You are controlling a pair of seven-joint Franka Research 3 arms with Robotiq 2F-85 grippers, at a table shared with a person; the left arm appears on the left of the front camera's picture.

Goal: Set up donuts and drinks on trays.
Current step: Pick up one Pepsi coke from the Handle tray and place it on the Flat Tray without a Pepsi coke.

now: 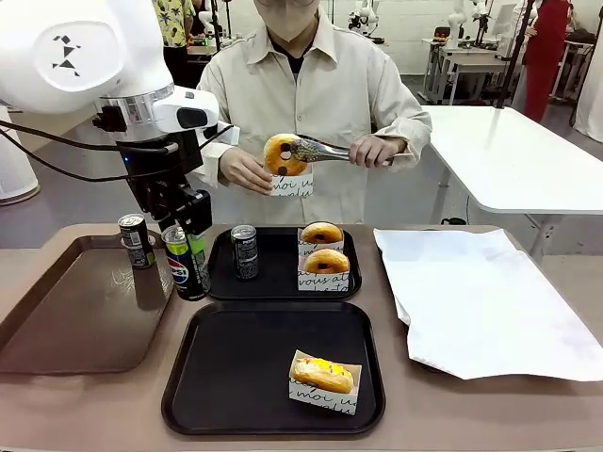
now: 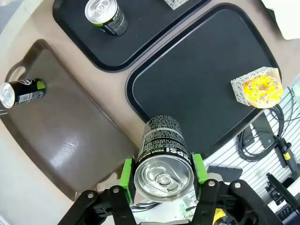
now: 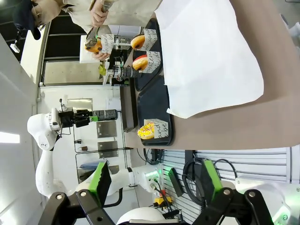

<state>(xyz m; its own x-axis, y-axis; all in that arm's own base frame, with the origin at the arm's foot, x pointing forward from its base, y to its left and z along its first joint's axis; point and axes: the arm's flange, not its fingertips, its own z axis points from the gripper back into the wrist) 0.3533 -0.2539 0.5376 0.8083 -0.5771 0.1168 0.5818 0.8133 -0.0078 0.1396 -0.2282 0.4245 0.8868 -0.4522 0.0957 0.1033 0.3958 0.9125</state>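
Observation:
My left gripper (image 1: 186, 247) is shut on an upright Pepsi can (image 1: 187, 264), held between the brown tray and the black trays. In the left wrist view the green pads (image 2: 126, 171) clamp this can (image 2: 163, 161) on both sides. Another can (image 1: 245, 251) and two glazed donuts (image 1: 324, 250) in paper sleeves stand on the far black tray (image 1: 283, 290). A yellow-iced donut (image 1: 323, 375) lies on the near black tray (image 1: 236, 367). The person holds a donut (image 1: 282, 153) in tongs over a sleeve. My right gripper (image 3: 155, 183) is open with nothing between its fingers, off the table's side.
A long brown tray (image 1: 75, 320) at the left carries one more can (image 1: 137, 240). A large white paper sheet (image 1: 480, 301) covers the table's right side. The person stands at the far edge, both hands raised above the far tray.

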